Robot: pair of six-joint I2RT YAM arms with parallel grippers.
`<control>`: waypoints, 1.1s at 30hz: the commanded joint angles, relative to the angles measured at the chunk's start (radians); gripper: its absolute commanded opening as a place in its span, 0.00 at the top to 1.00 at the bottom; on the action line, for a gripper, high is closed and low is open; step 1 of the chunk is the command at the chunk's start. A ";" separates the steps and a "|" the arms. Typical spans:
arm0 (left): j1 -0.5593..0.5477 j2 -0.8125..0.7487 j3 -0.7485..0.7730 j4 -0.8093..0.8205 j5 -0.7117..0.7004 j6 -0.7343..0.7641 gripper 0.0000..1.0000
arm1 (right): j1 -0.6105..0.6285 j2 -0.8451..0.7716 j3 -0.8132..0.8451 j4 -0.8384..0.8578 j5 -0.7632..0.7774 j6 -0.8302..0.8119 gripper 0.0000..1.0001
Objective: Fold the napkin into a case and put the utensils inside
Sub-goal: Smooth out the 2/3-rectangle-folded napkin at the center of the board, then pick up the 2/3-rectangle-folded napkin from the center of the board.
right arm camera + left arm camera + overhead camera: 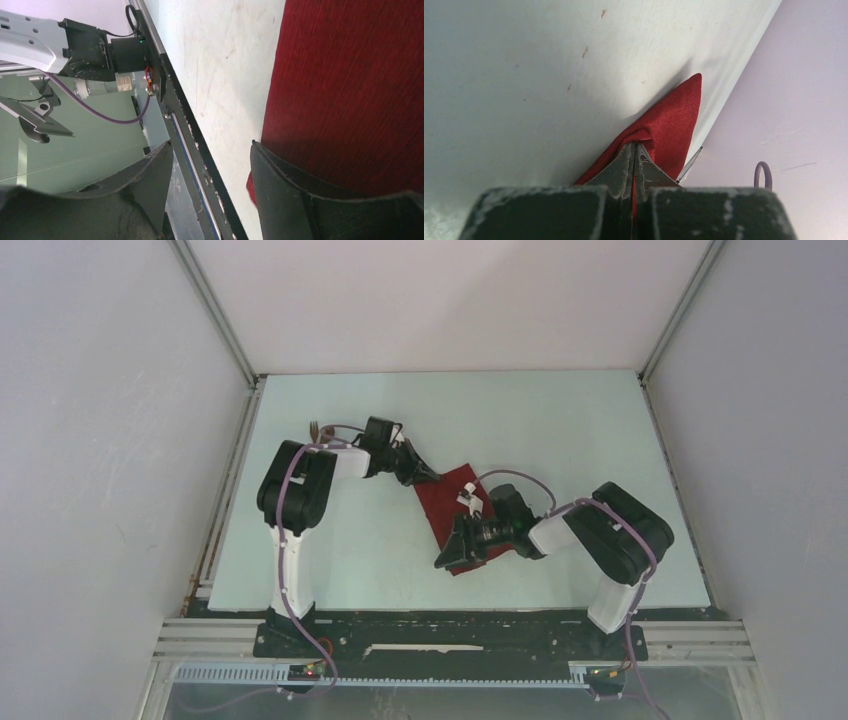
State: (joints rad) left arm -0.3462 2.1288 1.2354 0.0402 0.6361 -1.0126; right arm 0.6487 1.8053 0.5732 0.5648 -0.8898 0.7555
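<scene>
The left end effector (634, 147) is clenched on the far corner of the napkin (671, 120), which lies slantwise in the middle of the counter (560, 440) between the arms. The right end effector (211, 150) hangs released at the cloth's near end, gripping nothing. For a clean fold, it should pinch the matching corner and keep the edge taut.

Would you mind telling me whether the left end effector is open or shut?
Shut: the left end effector pinches a corner of the napkin, jaws together.
</scene>
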 commanded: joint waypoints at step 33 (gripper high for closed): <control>-0.392 -0.608 -0.211 -0.478 -0.336 0.438 0.35 | -0.494 -0.234 0.053 -0.722 0.165 -0.250 0.69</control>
State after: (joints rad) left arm -0.6922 1.6077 1.0489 -0.4030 0.4381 -0.6605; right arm 0.1120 1.5581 0.6540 -0.2428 -0.6785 0.4587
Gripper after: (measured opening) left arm 0.647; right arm 0.399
